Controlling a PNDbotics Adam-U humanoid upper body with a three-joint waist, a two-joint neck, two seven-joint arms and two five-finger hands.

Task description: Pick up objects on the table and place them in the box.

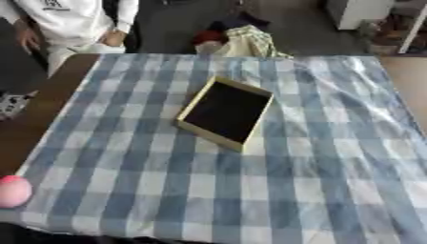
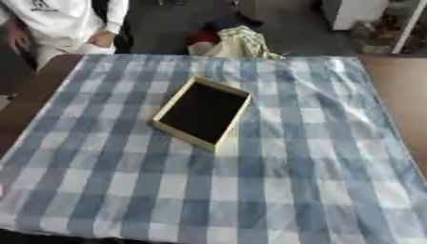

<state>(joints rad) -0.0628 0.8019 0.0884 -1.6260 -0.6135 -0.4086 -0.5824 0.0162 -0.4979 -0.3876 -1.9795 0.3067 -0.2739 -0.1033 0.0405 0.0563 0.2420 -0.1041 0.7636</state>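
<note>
No robot hand shows in either view. The round pink ball-like object [image 1: 13, 191] sits at the frame's lower left edge; it probably handles light and smooth, best cupped around its sides. The shallow yellow-rimmed box [image 1: 188, 109] lies at centre on the checked tabletop [image 1: 317, 181].

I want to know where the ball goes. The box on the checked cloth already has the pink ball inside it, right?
Not quite. The box on the checked cloth is empty, showing only its dark inside. The left eye view shows the pink ball at the cloth's near left edge, apart from the box.
</note>
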